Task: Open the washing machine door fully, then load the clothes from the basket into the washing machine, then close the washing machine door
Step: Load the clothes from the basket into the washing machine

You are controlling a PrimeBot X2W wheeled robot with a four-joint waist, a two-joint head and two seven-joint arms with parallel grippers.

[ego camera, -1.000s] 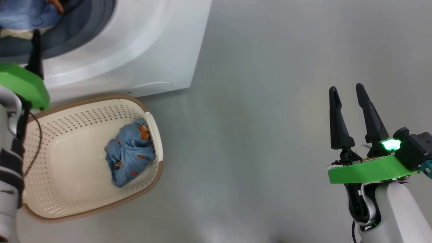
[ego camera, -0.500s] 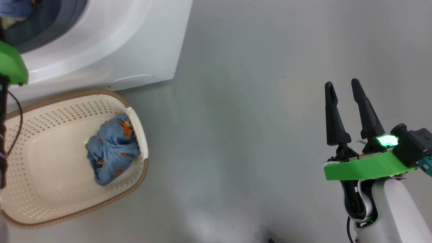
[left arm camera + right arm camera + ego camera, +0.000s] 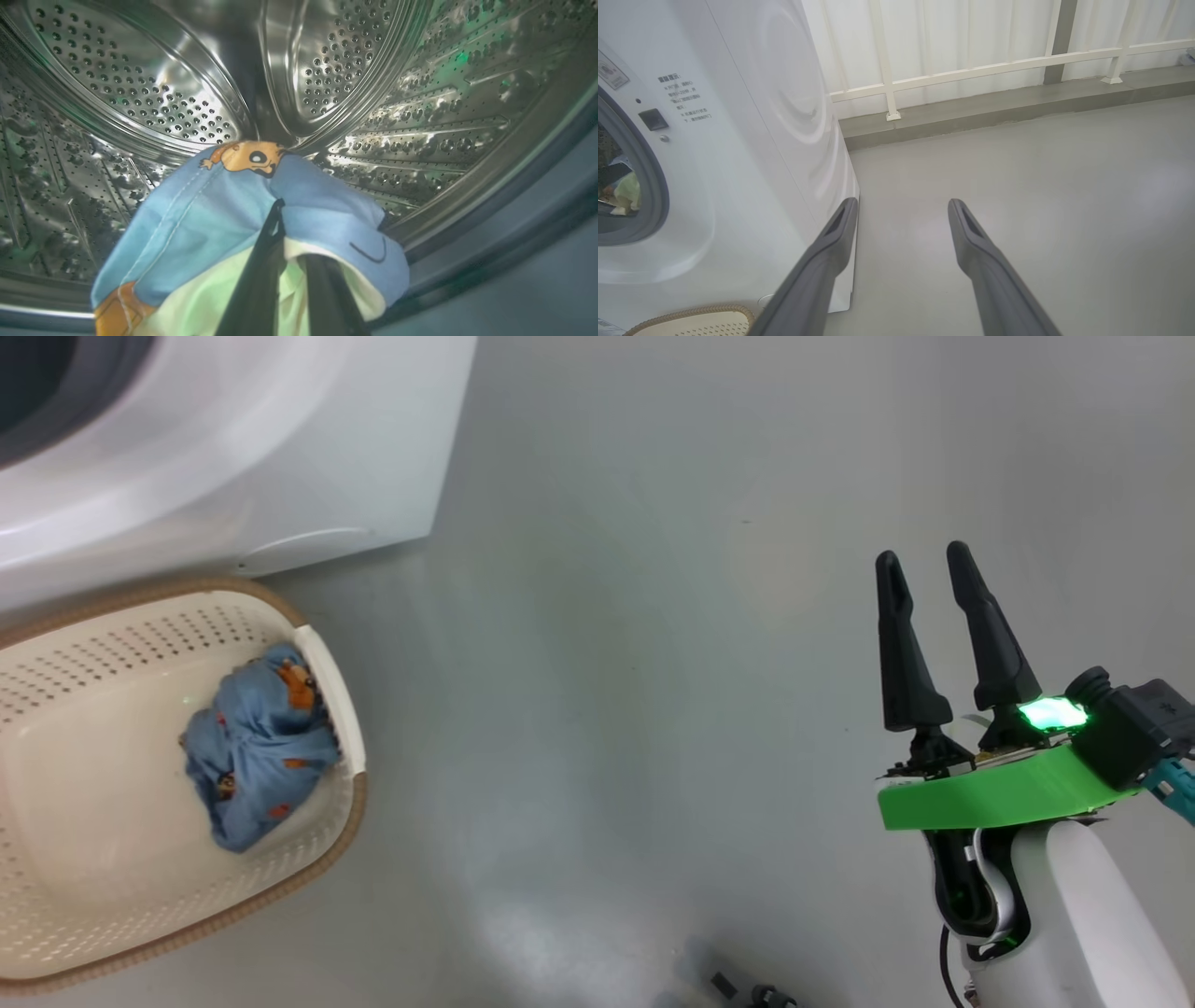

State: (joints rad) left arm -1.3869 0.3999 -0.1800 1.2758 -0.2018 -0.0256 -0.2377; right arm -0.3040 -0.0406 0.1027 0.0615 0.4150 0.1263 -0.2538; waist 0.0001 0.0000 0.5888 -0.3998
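My left gripper (image 3: 286,212) is inside the washing machine's steel drum (image 3: 140,93), shut on the clothes (image 3: 210,219): a light blue bear-print piece and a cream piece folded over and between its fingers. One more blue bear-print bundle (image 3: 257,747) lies against the right end of the basket (image 3: 355,803), which stands on the floor in front of the white washing machine (image 3: 280,448). My right gripper (image 3: 920,560) hangs open and empty over bare floor, well right of the basket. The washing machine door is out of view.
Grey floor stretches right of the machine (image 3: 752,116). A white railing (image 3: 971,70) and a low ledge run along the far wall. The basket rim (image 3: 691,311) peeks in below the machine's front. A small dark object (image 3: 738,989) lies at the bottom edge of the head view.
The head camera has swung right, so the machine and basket slid left and my left arm left that view. The right gripper stays open.
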